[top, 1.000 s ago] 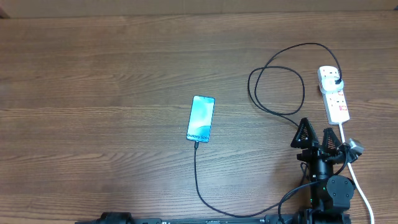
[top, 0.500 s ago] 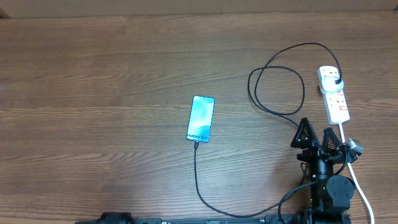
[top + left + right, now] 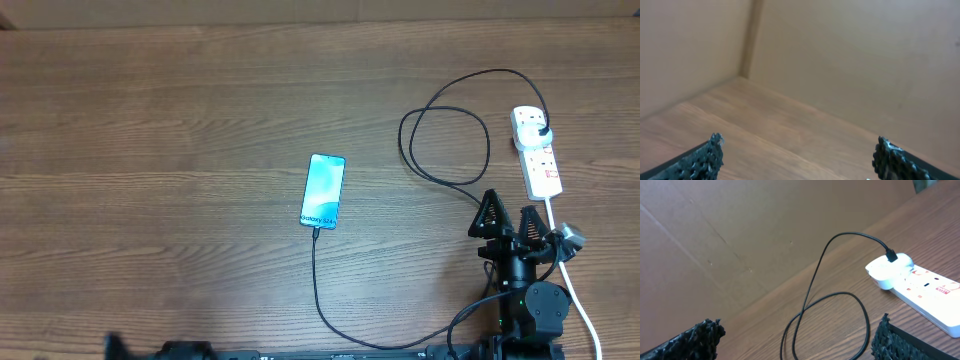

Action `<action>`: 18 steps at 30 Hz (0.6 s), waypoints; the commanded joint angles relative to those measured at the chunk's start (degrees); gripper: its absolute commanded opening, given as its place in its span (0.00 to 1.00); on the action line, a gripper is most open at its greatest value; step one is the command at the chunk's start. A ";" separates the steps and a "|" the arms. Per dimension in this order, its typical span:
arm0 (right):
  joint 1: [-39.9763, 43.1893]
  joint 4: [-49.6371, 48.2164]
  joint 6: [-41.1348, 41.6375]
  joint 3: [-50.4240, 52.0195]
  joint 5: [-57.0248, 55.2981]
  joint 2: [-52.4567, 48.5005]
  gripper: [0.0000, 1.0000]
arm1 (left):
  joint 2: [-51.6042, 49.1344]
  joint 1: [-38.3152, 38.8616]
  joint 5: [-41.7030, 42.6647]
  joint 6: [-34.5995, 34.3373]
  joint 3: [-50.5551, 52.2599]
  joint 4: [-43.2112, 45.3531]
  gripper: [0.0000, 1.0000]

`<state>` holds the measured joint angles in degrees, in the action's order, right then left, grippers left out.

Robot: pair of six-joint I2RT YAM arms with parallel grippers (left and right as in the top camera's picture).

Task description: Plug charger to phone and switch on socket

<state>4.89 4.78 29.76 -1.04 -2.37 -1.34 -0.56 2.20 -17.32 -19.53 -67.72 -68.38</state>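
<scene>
1. Wooden table (image 3: 150, 150), brown, bearing all items.
2. Left gripper (image 3: 800, 152): fingers spread wide, empty.
3. Right gripper (image 3: 509, 214): spread, empty, just beside the socket's near end.
4. Charger (image 3: 313, 265): tip at the phone's near edge, plug in the white adapter on the socket.
5. Phone (image 3: 323, 190): flat, mid-table.
6. Socket (image 3: 536, 150): far right.

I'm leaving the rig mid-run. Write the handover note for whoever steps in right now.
Left hand: open, holding nothing.
Right hand: open, holding nothing, just short of the power strip.
Phone: flat, mid-table. The charger cable meets its near end, so it appears plugged in.
Black plug: seated in the white adapter on the strip.
Done: both ends look connected.
To do: press the strip's switch. Whether it is already on cannot be read from here.
</scene>
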 commanded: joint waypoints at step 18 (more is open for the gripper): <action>0.17 -0.17 -0.42 0.57 -0.55 -0.13 1.00 | 0.28 -0.31 17.18 -1.53 54.16 52.68 1.00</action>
<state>4.89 4.75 29.78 -1.04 -2.39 -1.43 -0.69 2.20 -2.70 -20.86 -18.37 -19.64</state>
